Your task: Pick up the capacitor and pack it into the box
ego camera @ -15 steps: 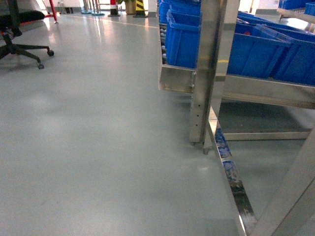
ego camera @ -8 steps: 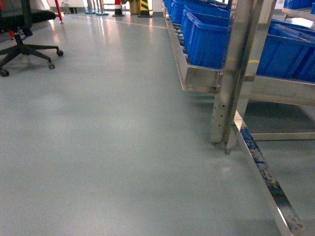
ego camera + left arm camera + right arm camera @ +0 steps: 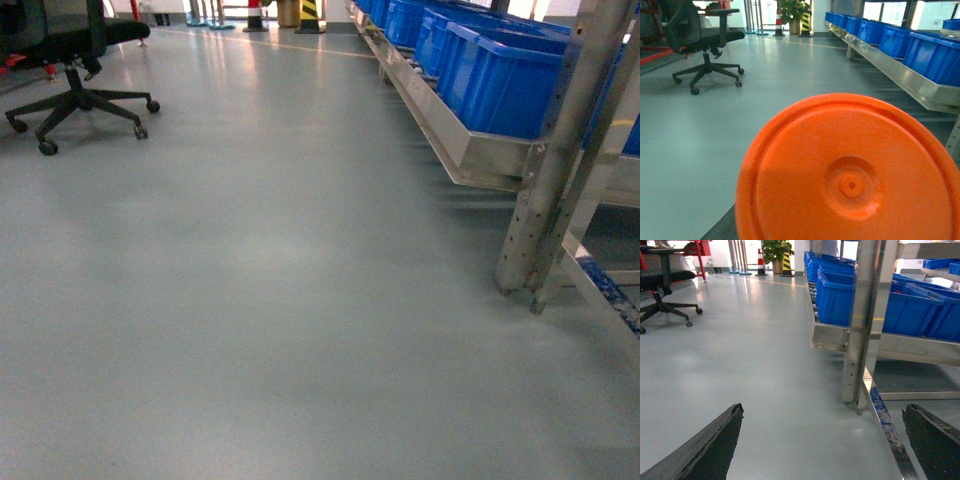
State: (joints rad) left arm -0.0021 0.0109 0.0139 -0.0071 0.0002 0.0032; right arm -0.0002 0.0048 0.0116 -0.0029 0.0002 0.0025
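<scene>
Several blue bins (image 3: pixel 500 80) on steel racking (image 3: pixel 560 160), bare grey floor (image 3: pixel 260 300), office chair (image 3: pixel 75 70), right end effector (image 3: pixel 822 440) spread, left unclear.

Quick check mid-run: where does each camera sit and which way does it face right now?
Head: on the robot, slanting down over grey floor, office chair left, rack with blue bins right; no body visible.
Left wrist: faces forward; an orange disc fills the foreground, pincer hidden.
Right wrist: low, facing the rack post; right pincer open, both fingers at the bottom corners.
Shared: chair, bins and floor appear in all three.
</scene>
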